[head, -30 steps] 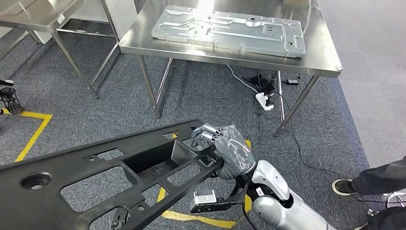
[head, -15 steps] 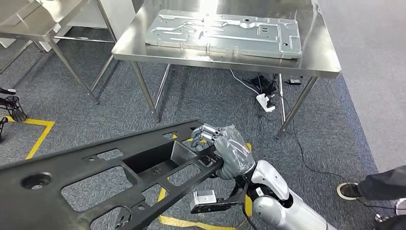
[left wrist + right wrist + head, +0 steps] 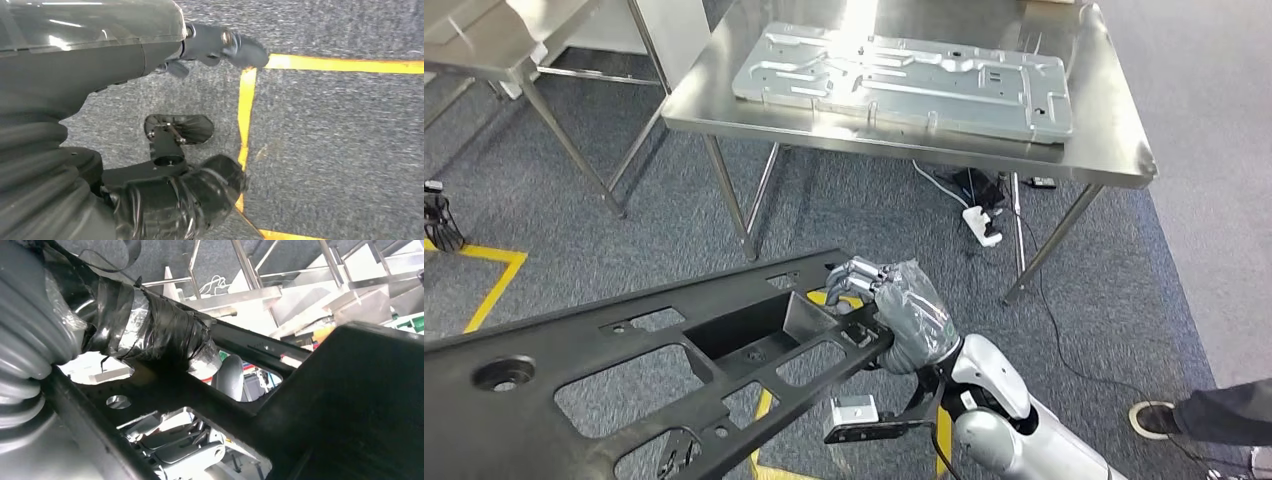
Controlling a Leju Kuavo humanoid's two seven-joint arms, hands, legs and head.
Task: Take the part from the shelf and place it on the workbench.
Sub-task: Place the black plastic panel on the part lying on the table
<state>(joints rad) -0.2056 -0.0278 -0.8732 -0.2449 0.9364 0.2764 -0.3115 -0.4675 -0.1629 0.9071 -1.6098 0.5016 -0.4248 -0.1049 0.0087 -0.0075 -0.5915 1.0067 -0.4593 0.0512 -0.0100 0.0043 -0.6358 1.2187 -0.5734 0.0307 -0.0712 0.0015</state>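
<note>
I carry a long black plastic part (image 3: 624, 370) with several cut-outs, low across the head view. My right hand (image 3: 904, 315) grips its right end, fingers curled over the upper rim. In the right wrist view the taped thumb (image 3: 150, 330) presses against the part's dark frame (image 3: 350, 405). In the left wrist view my left hand (image 3: 100, 210) is open and empty above the floor, with dark fingers (image 3: 220, 45) showing. The steel workbench (image 3: 1114, 150) stands ahead with a silver metal panel (image 3: 904, 80) lying on it.
A second steel table (image 3: 484, 50) stands at the upper left. A power strip and cables (image 3: 984, 225) lie under the workbench. Yellow floor tape (image 3: 484, 290) marks the grey carpet. A person's shoe (image 3: 1154, 418) is at the lower right.
The whole picture has shifted, so the camera has moved; the workbench now sits slightly further right. My right hand keeps its hold on the part. The person's foot has stayed in about the same place.
</note>
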